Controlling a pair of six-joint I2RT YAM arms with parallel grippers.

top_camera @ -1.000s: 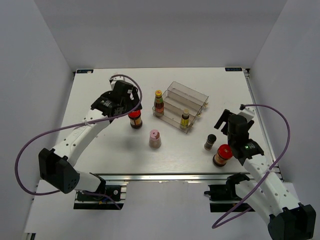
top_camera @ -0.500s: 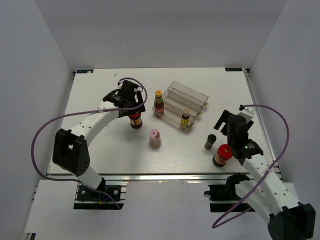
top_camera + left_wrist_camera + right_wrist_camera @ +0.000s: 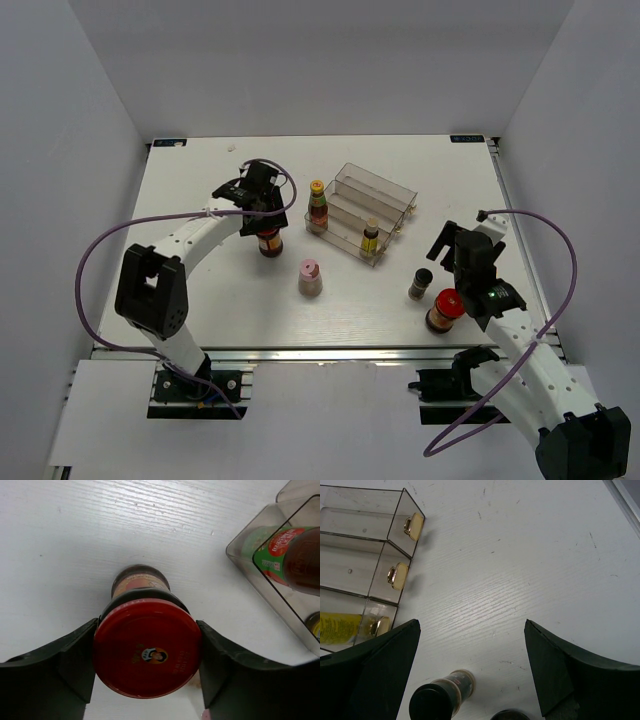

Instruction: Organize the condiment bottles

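**Top view.** The left hand (image 3: 266, 207) sits low over a red-lidded jar (image 3: 270, 242) that stands on the white counter (image 3: 200, 180), at about 9 o'clock from the clear rack (image 3: 375, 192). A tall bottle (image 3: 318, 204) with a yellow cap stands at the rack's 9 o'clock end. A short bottle (image 3: 371, 236), also yellow-capped, stands near the rack's 5 o'clock corner. A pink-capped shaker (image 3: 310, 278) stands alone at 5 o'clock from the jar, well apart from it. The right hand (image 3: 449, 246) hangs at 4 o'clock from the rack. A black-capped bottle (image 3: 421, 283) stands just below this hand, and a second jar (image 3: 444, 310) with a red lid stands beside that bottle at 5 o'clock.

**Left wrist.** The left hand (image 3: 148, 652) pinches the jar (image 3: 147, 655) by its lid. One dark finger (image 3: 75, 665) presses the lid at 9 o'clock and the other presses it at 3 o'clock. The jar stands upright on the counter (image 3: 75, 540). At 2 o'clock, the tall bottle (image 3: 295, 560) shows its green and red label behind the rack (image 3: 247, 555) wall.

**Right wrist.** The right hand (image 3: 471, 630) is spread wide and holds nothing. The black-capped bottle (image 3: 439, 700) stands at 6 o'clock between the fingers (image 3: 370, 670), touching neither. The rack (image 3: 365, 545) lies at 10 o'clock, and the short bottle (image 3: 340, 628) is in its nearest step.
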